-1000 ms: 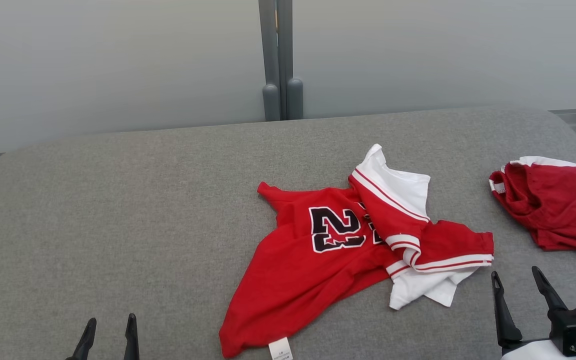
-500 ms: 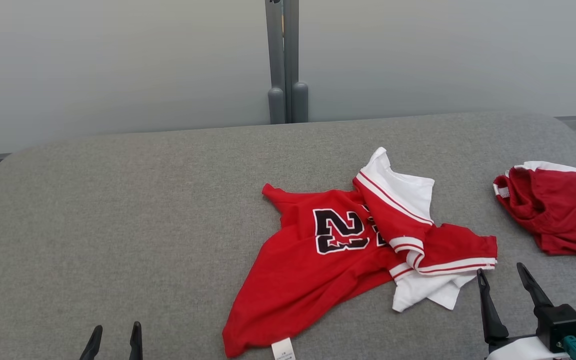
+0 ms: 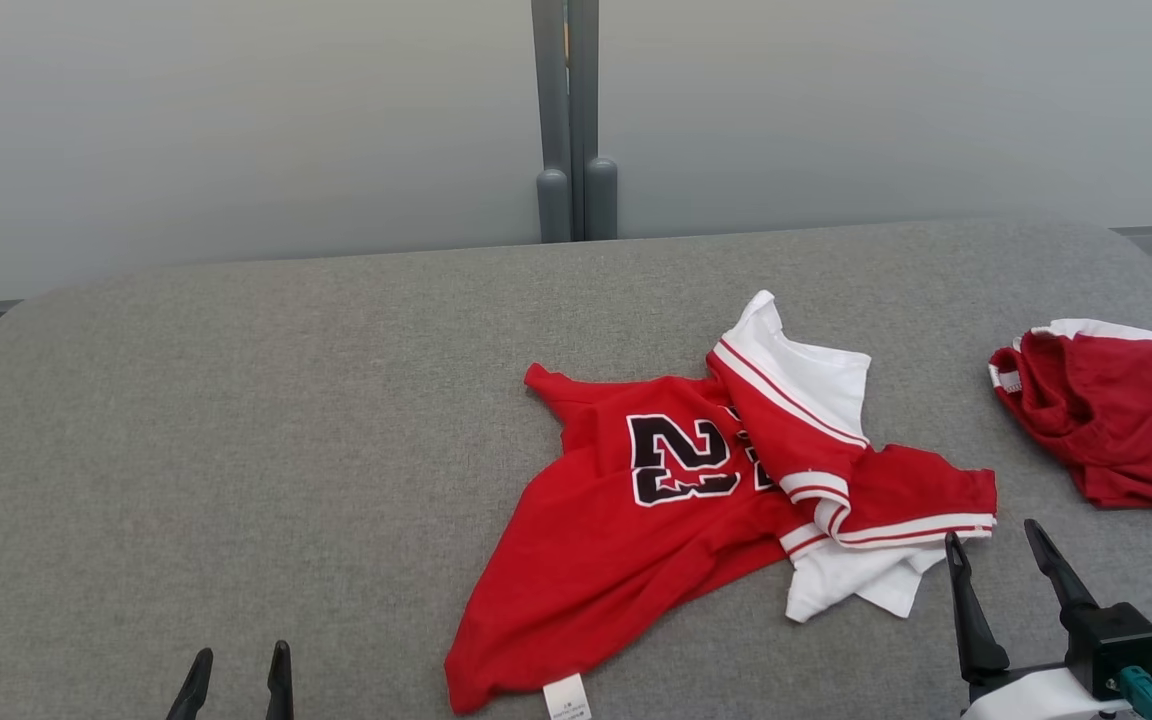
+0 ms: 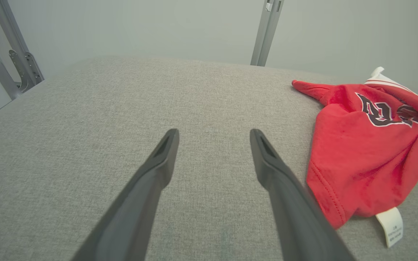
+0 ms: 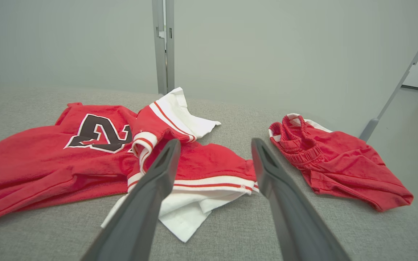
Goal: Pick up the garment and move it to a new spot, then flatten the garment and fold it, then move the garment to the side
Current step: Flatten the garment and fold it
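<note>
A crumpled red and white jersey garment (image 3: 676, 500) with a dark number lies on the grey padded table (image 3: 286, 420), right of centre. A white label pokes out at its near hem. In the left wrist view the garment (image 4: 361, 145) is off to the right of my open left gripper (image 4: 214, 136), which hovers over bare fabric. My left gripper (image 3: 240, 662) shows at the lower left in the head view. My right gripper (image 3: 993, 537) is open, just beyond the garment's right sleeve; its wrist view has the garment (image 5: 96, 156) ahead, under the open jaws (image 5: 214, 145).
A second piece of red clothing with white trim (image 3: 1111, 425) lies bunched at the table's right edge, also ahead right in the right wrist view (image 5: 336, 163). A grey post (image 3: 574, 120) stands behind the table against a pale wall. Bare table stretches left.
The right gripper has moved left and forward toward the garment's right sleeve. The head camera shifted slightly. The garment lies as before.
</note>
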Controlling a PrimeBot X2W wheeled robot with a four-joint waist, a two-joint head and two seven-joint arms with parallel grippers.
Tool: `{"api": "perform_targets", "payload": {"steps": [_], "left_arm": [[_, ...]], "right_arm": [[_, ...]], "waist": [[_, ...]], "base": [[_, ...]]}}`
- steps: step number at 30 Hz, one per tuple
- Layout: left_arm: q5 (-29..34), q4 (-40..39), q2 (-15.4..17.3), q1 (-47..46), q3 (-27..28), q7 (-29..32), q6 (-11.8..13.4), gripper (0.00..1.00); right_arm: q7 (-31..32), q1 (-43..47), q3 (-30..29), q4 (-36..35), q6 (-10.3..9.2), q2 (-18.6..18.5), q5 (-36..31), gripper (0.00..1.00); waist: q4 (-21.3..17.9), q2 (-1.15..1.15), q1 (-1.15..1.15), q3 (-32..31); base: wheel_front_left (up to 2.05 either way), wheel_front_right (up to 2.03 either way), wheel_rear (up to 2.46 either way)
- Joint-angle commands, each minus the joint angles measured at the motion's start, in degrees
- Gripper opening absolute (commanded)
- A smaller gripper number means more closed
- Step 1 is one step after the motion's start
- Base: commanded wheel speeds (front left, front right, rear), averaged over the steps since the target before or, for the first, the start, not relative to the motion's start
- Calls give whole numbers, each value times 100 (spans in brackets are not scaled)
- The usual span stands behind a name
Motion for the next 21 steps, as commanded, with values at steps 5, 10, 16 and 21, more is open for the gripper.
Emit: {"api": "perform_targets", "payload": {"steps": [5, 10, 16, 21], "left_arm": [[1, 0, -60, -48, 44, -15, -23, 100], [-204, -25, -85, -54, 2, -15, -22, 100], [-561, -159, 10, 108, -378, 634, -22, 100], [-883, -556, -38, 247, -707, 1890, 15, 100]], "right_arm": [[-17, -113, 41, -138, -10, 5, 82, 100], [-16, -136, -64, -280, -10, -87, 277, 100], [481, -211, 358, 322, -12, -650, 709, 100], [1528, -434, 802, 462, -10, -1032, 1389, 100]], "waist": [[1, 0, 0, 6], [-21, 0, 0, 2], [-122, 0, 0, 25], [-213, 0, 0, 142]], "base": [[0, 0, 0], [0, 0, 0], [0, 0, 0], [0, 0, 0]]}}
